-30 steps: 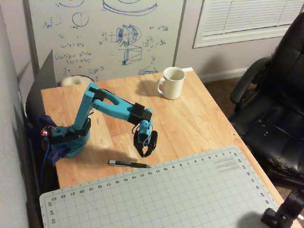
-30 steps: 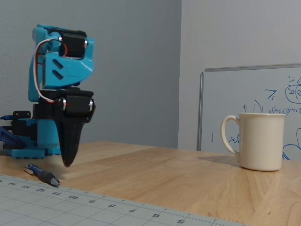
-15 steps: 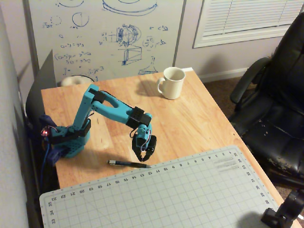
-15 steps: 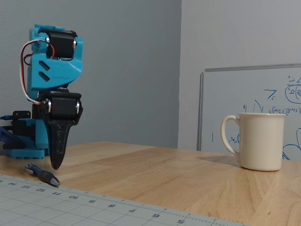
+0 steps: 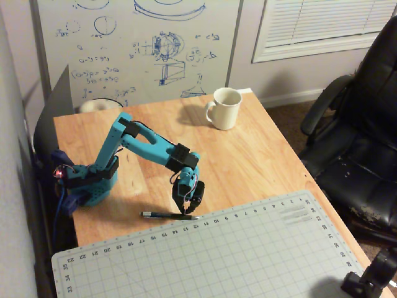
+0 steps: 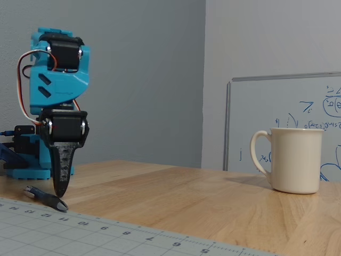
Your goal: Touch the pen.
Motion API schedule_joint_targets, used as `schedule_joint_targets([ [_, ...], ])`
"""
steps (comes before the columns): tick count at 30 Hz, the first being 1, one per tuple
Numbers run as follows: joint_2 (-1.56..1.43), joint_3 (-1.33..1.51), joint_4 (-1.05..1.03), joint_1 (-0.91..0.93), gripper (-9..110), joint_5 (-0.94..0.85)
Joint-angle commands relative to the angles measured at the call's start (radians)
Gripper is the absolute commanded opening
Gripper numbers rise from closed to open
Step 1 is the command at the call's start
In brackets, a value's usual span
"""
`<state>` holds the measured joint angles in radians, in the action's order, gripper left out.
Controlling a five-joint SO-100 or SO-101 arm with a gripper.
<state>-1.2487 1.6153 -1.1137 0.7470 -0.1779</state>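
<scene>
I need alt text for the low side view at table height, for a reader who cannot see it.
A blue robot arm points its dark gripper straight down, with the tip at a pen lying on a wooden table. A white mug stands far right before a whiteboard, and a cutting mat edges the foreground.

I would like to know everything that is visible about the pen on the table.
The pen is thin, straight and dark, with a lighter, silvery end pointing left in the high fixed view. It lies flat on the wooden table, just beside the edge of the grey cutting mat. The end effector points down at its other end; in the low fixed view its tip seems to meet the pen, though actual contact cannot be confirmed.
</scene>
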Motion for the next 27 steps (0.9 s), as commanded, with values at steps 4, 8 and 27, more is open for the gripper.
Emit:
schedule_joint_targets([
  [4,-0.009,-0.067,0.000,0.017,1,-0.009],
  [8,-0.015,-0.067,0.000,0.015,1,-0.009],
  [27,-0.048,-0.106,0.011,0.006,1,-0.008],
])
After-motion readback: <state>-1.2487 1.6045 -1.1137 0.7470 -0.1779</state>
